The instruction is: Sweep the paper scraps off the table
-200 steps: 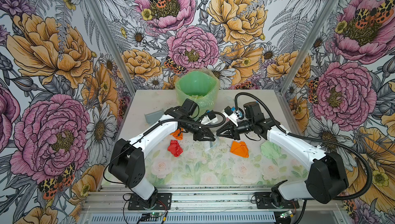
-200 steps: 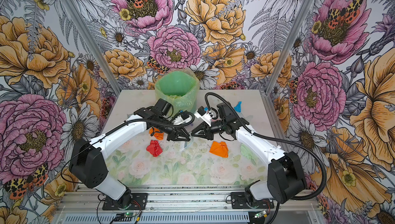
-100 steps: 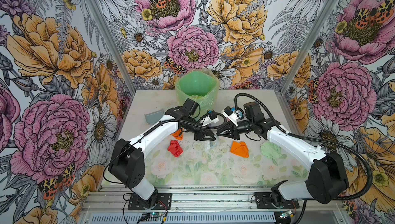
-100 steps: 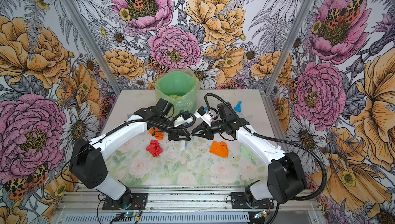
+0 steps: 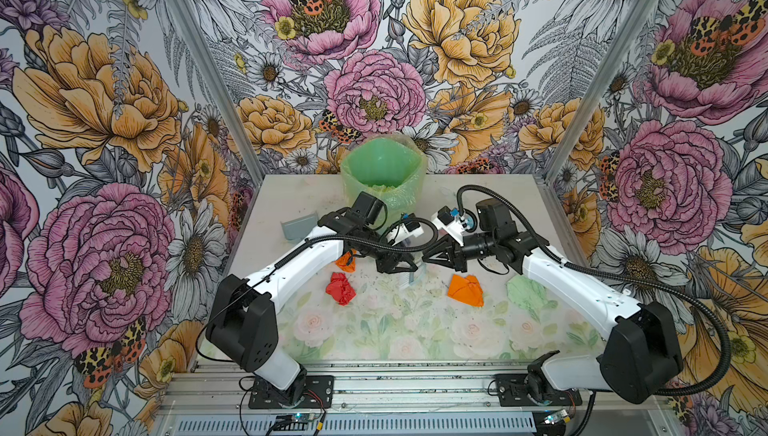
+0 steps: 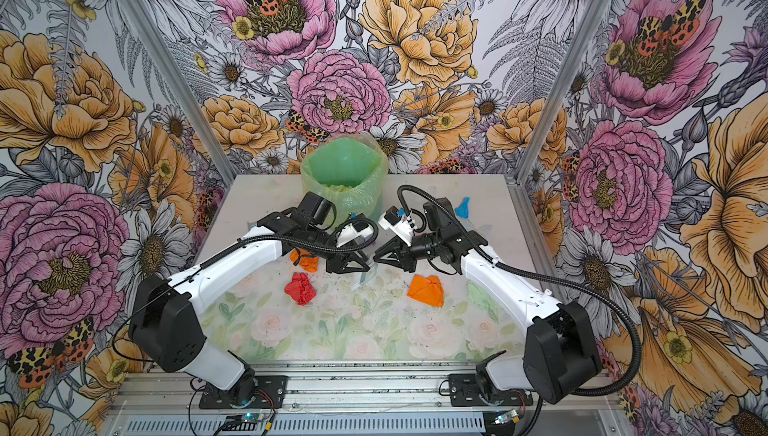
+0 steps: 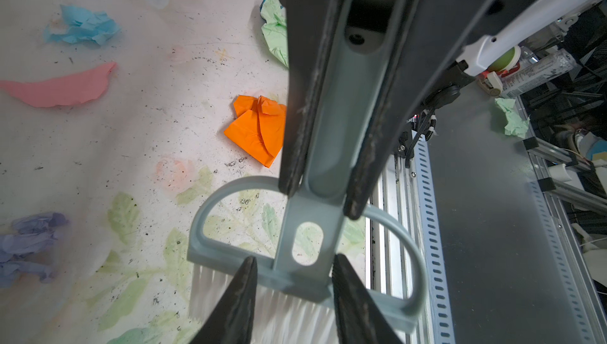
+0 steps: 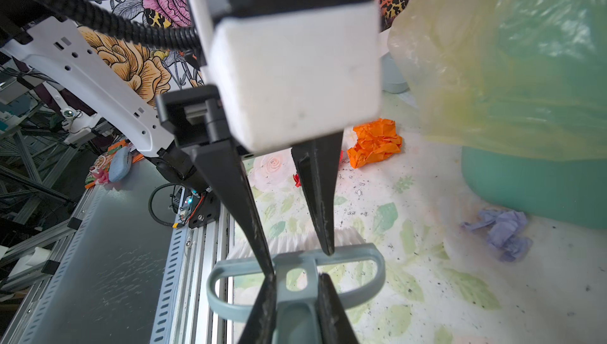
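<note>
Shows 2 arms meeting over the middle of the table point(image 5: 291, 205), in both top views, just in front of the green bin point(image 5: 384, 163). Shows the right gripper point(image 8: 297, 276) pinching the grey-blue brush point(image 7: 315, 211) by its handle, both fingers pressed flat against its sides. Shows the left gripper point(image 7: 294, 258) spread slightly around the stem of the same brush, just above the white bristles point(image 7: 289, 316): 1 finger close against the stem, the other standing clear with a narrow gap. Points the bristles down toward the table; cannot tell whether touching it.

Places, on the near side of the grippers in a top view, 4 pieces of paper on the table: a crumpled orange scrap point(image 5: 347, 261) partly under the left arm, a red scrap point(image 5: 340, 288) just in front of it, a flat orange scrap point(image 5: 466, 289) in front of the right gripper, and a pale green scrap point(image 5: 527, 293) beside the right arm. Places a blue scrap point(image 6: 462, 207) behind the right arm, to the right of the bin. Adds, in the wrist views, a pink scrap point(image 7: 59, 88) lying flat well apart from the brush and a lilac scrap point(image 8: 502, 230) near the foot of the bin. Sets a grey dustpan point(image 5: 299, 225) near the table's left edge, behind the left arm.
</note>
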{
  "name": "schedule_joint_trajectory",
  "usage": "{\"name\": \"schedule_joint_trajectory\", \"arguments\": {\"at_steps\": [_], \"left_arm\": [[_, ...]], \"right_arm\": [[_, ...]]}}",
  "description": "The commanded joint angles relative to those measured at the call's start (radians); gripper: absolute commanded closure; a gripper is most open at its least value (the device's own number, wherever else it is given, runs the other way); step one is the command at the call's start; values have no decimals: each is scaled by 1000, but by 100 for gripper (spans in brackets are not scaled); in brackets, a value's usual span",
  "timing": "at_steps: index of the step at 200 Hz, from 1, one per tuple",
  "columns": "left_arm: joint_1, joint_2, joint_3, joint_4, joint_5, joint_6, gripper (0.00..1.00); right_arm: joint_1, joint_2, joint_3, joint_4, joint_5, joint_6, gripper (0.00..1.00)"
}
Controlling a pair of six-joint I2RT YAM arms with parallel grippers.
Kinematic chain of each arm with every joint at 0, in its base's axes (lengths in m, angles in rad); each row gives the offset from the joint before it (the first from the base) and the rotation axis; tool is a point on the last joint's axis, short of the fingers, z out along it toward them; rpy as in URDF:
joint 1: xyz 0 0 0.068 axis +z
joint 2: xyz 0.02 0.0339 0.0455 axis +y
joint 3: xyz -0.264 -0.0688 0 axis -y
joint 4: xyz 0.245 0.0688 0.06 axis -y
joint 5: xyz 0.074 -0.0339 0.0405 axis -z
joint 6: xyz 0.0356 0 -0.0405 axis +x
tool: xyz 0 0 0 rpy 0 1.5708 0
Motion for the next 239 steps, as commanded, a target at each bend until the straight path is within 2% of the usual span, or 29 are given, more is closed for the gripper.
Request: {"name": "schedule_joint_trajectory", "arguments": {"at_steps": [1,56,105,133,160,181,203,239], "left_arm": [[22,-30,-20,37,-51,-11,60],[76,-112,-95,107,-141,-59,60],[114,-246,-225,296,-420,-200,55],[114,-339,-297,362,-563,-320,48],[114,-414,-367,395,-652,-461,47],[108,-462,-429,405,-676,-559,47],[89,-494,-486,382,-758,-654,47],[43,-553,-546,325,-831,-774,44]], "right_arm": [[6,-34,-9,4,-8,-9,100],[0,-48,-6,3,19,-6,100],[-15,-60,2,2,79,35,100],[-15,-68,0,4,166,64,100],[-15,-82,-7,6,267,74,100],[-15,-91,-9,7,336,85,100],[-14,-100,-10,18,419,117,100],[-10,-141,-45,79,631,220,100]]}}
